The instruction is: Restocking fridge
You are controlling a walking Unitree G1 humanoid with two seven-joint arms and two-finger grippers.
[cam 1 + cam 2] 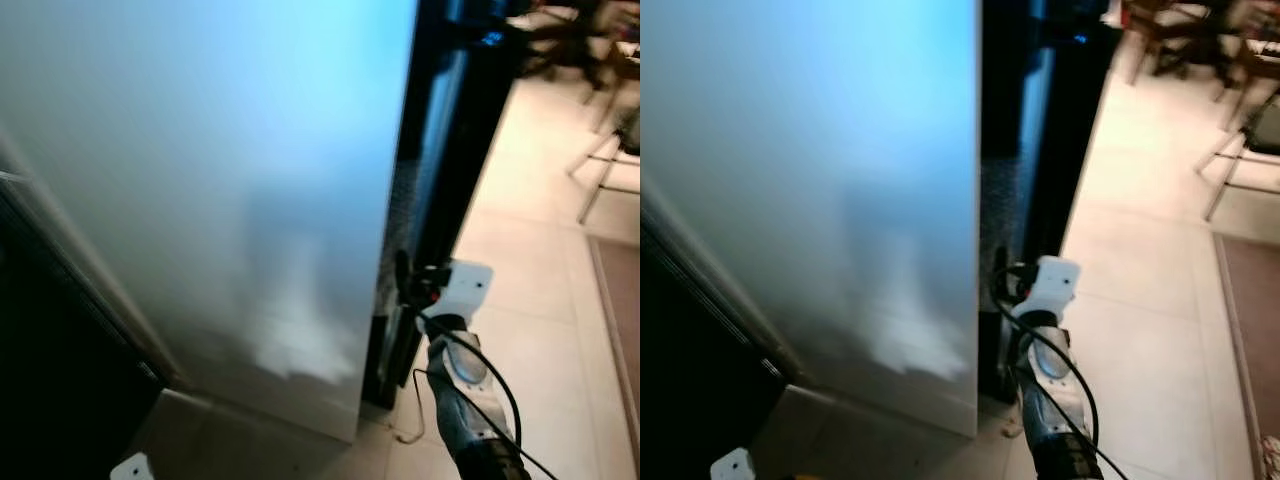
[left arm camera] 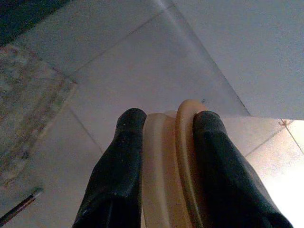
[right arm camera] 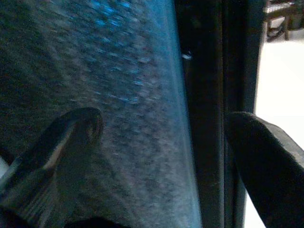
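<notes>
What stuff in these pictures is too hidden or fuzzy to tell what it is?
- Inside the fridge: the big pale fridge door blocks it in both eye views.
- The beige round-edged thing held by the left gripper: its black fingers cover its sides and the left wrist view's edge cuts it off, so I can't name it.
- The dark chairs far off: blurred in the left eye view.
- The right gripper: open at the door's edge, though the right wrist view is dark and grainy.

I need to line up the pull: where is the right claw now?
In the eye views the right claw is low on the robot's right, at the free edge of the tall grey fridge door, its fingers spread either side of the dark frame beside that edge.
</notes>
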